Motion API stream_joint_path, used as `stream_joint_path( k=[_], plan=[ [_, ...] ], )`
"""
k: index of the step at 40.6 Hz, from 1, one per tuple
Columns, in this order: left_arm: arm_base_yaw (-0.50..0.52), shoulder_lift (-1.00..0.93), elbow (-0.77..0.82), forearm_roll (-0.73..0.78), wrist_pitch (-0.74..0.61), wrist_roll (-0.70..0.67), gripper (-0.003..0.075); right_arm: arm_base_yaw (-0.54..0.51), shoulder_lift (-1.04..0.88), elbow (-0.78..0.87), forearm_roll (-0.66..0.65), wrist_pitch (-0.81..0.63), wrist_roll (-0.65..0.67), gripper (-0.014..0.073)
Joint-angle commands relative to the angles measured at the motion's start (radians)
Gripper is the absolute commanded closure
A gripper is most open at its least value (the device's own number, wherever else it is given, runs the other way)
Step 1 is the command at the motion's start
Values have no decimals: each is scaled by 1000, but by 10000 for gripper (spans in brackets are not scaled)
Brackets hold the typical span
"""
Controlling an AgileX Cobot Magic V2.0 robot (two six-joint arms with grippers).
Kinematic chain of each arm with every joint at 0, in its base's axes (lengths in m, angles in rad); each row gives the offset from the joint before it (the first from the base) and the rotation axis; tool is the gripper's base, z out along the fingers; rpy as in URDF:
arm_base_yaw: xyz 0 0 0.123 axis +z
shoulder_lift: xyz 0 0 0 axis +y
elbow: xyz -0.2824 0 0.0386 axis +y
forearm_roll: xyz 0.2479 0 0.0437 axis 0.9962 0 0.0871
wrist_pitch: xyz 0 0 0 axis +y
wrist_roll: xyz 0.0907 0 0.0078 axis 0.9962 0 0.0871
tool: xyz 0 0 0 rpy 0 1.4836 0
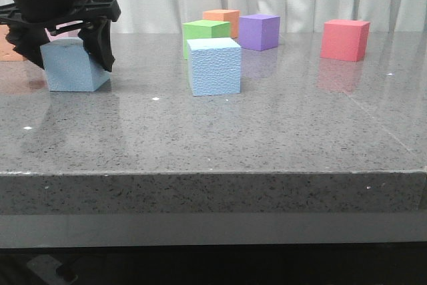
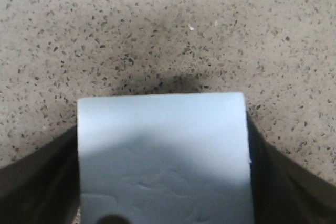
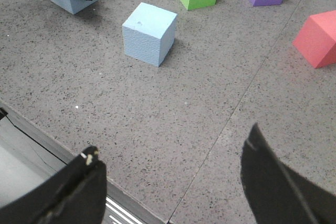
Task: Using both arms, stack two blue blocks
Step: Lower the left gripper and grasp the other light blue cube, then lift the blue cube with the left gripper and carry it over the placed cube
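Note:
One blue block rests at the left of the table, slightly tilted, and my left gripper is closing on it from above. In the left wrist view this block fills the gap, with a dark finger at each side. The other blue block stands free near the table's middle, also seen from the right wrist. My right gripper hangs open and empty above the table's front edge, well short of that block. It does not show in the front view.
Behind the free blue block stand a green cube, an orange cube and a purple cube. A red cube sits at the back right. An orange object is partly hidden behind the left arm. The table's front edge runs across.

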Motion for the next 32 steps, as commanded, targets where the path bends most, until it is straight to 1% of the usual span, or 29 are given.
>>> stream_joint_path(
  k=[1, 3, 10, 15, 21, 24, 26, 27, 29, 32],
  plan=[
    [-6, -49, -34, -1, -36, -8, 310, -7, -4, -24, -2, -73, -9, 50],
    [-6, -49, -34, -1, -36, -8, 337, -7, -4, -24, -2, -73, -9, 50],
    [-6, -51, -37, 3, -31, 9, 325, -7, -4, -24, -2, -73, -9, 50],
    [-17, -52, -98, 3, 31, 83, 325, -7, -4, -24, -2, -73, -9, 50],
    [-47, -52, -210, 3, 105, 189, 334, -7, -4, -24, -2, -73, -9, 50],
    [-73, -52, -272, -10, 135, 295, 334, -7, -4, -24, -2, -73, -9, 50],
    [-87, -52, -302, -50, 151, 368, 334, -7, -4, -24, -2, -73, -9, 50],
    [-95, -52, -321, -78, 158, 435, 334, -7, -4, -24, -2, -73, -9, 50],
    [-105, -52, -345, -162, 179, 550, 334, -7, -4, -24, -2, -73, -9, 50],
    [-118, -52, -382, -312, 229, 763, 334, -7, -4, -24, -2, -73, -9, 50]
  ],
)
